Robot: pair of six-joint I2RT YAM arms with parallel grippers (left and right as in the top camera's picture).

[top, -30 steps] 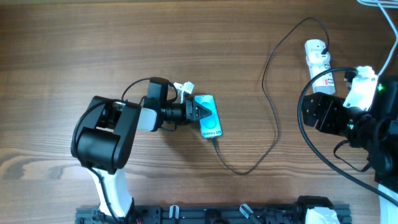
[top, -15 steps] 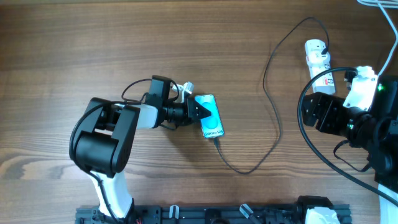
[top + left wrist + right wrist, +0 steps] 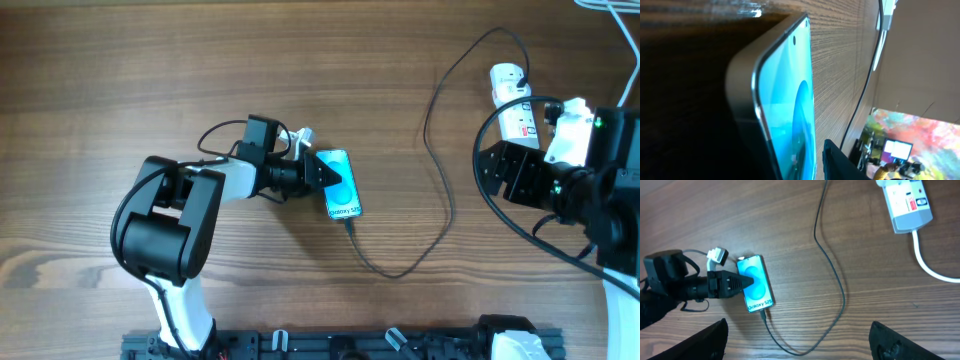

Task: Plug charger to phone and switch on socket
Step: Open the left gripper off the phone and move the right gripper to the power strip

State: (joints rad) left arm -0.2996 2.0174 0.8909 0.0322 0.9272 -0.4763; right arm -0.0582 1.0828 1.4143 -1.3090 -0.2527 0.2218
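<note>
The left arm stretches out level and low over the worktop; the left hand has its fingers partly open. The right arm holds the right hand high, facing down, fingers spread wide.

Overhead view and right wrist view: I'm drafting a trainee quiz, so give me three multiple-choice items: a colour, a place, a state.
1. The phone's screen is: A. red B. turquoise C. black
2. The socket lies: A. touching the phone B. far off to the phone's right C. on top of the phone
3. The right end effector is: A. open B. shut on the socket C. shut on the phone
Answers: 1 B, it glows turquoise; 2 B, they lie well apart; 3 A, its fingers stand wide apart.
</note>
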